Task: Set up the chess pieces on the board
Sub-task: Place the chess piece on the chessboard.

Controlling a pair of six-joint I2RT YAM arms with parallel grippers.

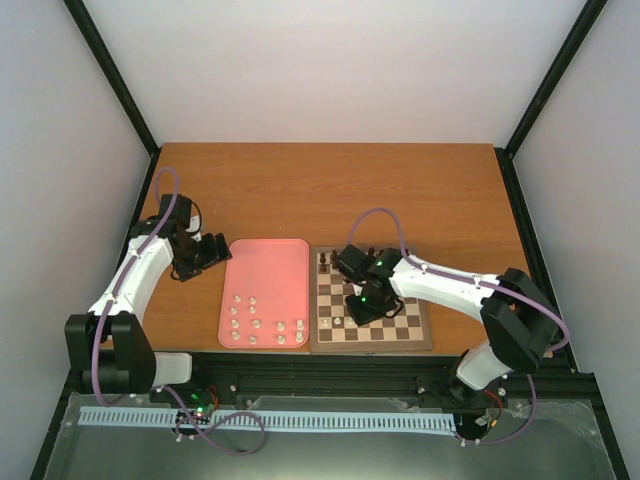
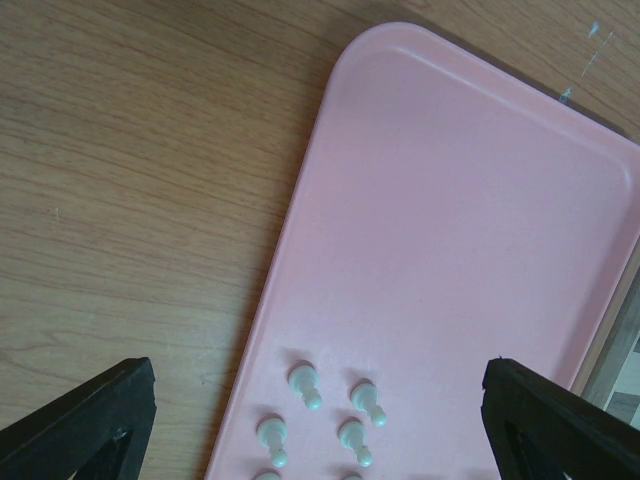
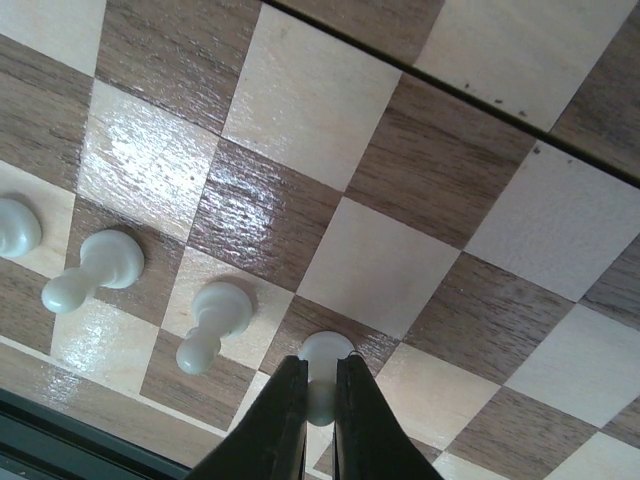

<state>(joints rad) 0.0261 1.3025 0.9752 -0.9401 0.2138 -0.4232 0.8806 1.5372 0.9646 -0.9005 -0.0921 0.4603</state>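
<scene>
- Right gripper (image 3: 320,372) is closed on a small white pawn (image 3: 327,347), its two dark fingers pinching the pawn's narrow upper part.
- The held pawn stands upright with its round base over a dark square of the wooden chessboard (image 3: 320,100); whether the base touches the wood cannot be told.
- Three more white pieces stand in the same line of squares beside it: one on the next light square (image 3: 208,318), one on the dark square after that (image 3: 100,265), and one cut off at the picture's edge (image 3: 15,225).
- This line of squares runs near one edge of the board.
- From above, the right arm reaches over the left half of the board (image 1: 370,345), and a few dark chess pieces (image 1: 325,262) stand at its far left corner.
- Left gripper (image 2: 318,368) is spread wide and holds nothing.
- It hovers above the left side of a pink tray (image 2: 450,200).
- White pieces stand on the tray beneath it, among them four pawns in two pairs (image 2: 305,383).
- Seen from above, the tray (image 1: 268,265) lies just left of the board on a brown wooden table (image 1: 330,190), with the white pieces (image 1: 255,322) grouped in its near half.
</scene>
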